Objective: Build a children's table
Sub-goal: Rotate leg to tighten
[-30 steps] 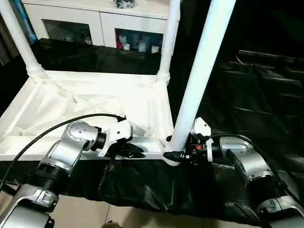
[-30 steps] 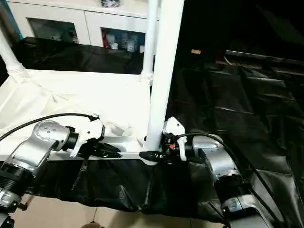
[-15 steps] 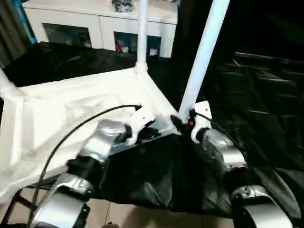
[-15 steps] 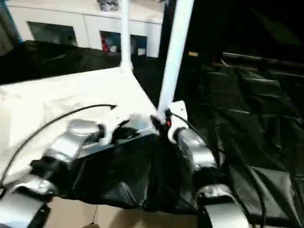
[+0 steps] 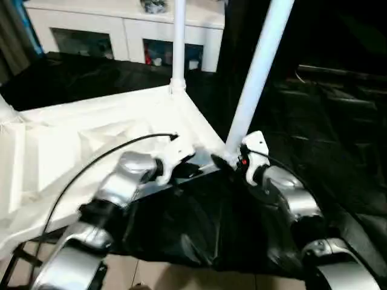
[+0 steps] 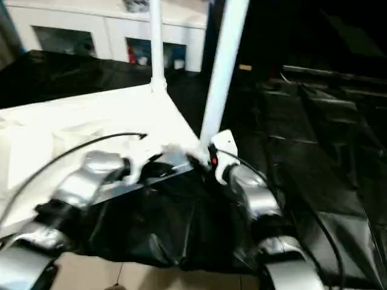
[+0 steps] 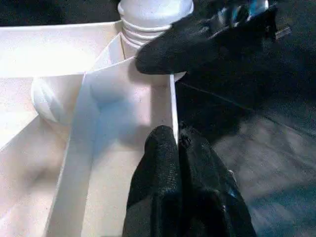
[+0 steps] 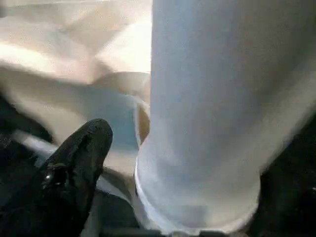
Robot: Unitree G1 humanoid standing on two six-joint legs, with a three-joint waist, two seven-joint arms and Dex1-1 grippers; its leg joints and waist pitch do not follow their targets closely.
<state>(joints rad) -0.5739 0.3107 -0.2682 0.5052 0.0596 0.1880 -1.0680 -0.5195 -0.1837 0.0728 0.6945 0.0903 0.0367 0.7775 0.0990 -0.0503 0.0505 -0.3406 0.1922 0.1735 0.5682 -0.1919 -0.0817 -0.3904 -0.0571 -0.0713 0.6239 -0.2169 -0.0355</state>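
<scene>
The white table top [image 5: 91,139] lies upside down with its ribbed underside up. A near leg [image 5: 257,72] stands in the right front corner socket. A far leg [image 5: 178,42] rises behind it, and a third leg's base [image 5: 5,112] shows at the far left. My left gripper [image 5: 196,171] is shut on the thin front rim wall [image 7: 172,106], just left of that corner. My right gripper [image 5: 222,160] is shut on the base of the near leg [image 8: 207,108]. One of its fingers [image 8: 81,158] lies beside the socket; the other is hidden behind the tube.
A white cabinet with glass doors [image 5: 121,36] stands at the back. A crumpled black sheet [image 5: 326,121] covers the surface under and to the right of the table. A strip of pale floor [image 5: 181,281] shows in front. A black cable [image 5: 91,163] arcs over my left forearm.
The table top has turned: its right front corner swung away from me and its left side came nearer. Both grippers kept their places on the rim and the leg.
</scene>
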